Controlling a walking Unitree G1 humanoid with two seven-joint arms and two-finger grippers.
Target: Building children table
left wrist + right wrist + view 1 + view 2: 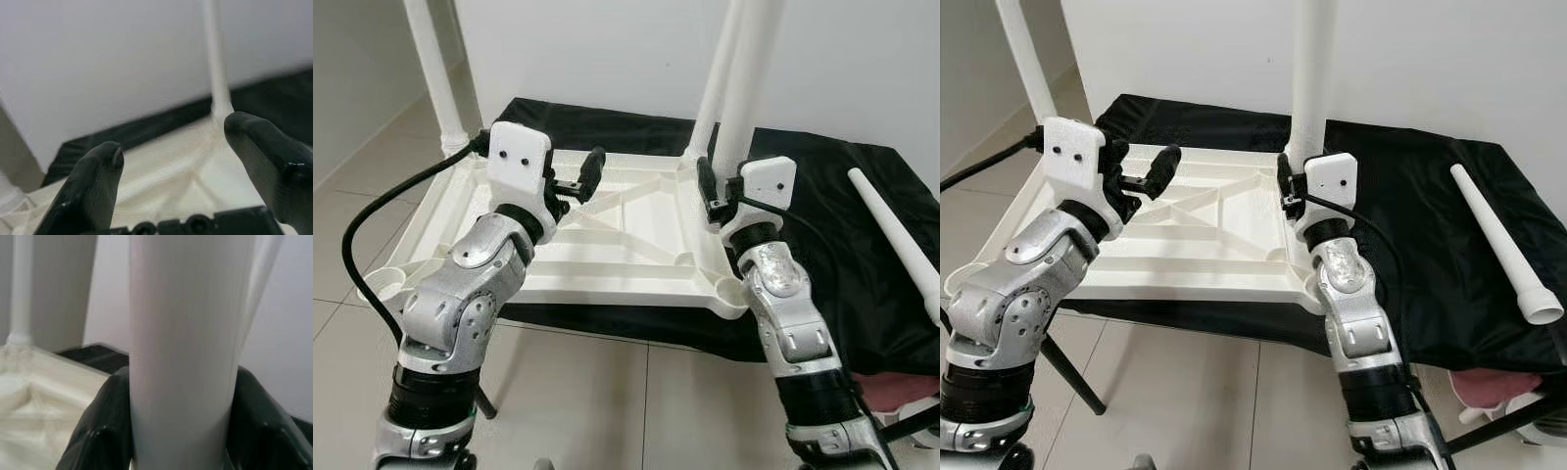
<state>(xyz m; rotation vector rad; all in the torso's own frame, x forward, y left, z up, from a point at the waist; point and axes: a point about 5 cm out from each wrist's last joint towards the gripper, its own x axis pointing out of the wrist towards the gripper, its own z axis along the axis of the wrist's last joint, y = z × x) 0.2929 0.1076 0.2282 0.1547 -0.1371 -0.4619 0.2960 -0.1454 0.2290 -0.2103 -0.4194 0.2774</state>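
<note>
I judge the build over half done: right gripper (pixel 1285 188) fingers clench a leg (pixel 1310 78) held up in the air; left gripper (pixel 576 183) released; one leg (pixel 1503 245) lies loose at 3 o'clock.

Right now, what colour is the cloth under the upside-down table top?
Black. The cloth shows best in the right eye view, spread beneath the white table top.

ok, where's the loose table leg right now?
The loose table leg lies flat on the black cloth on the robot's right in the eye views, apart from the upturned tabletop and beyond the right gripper.
</note>
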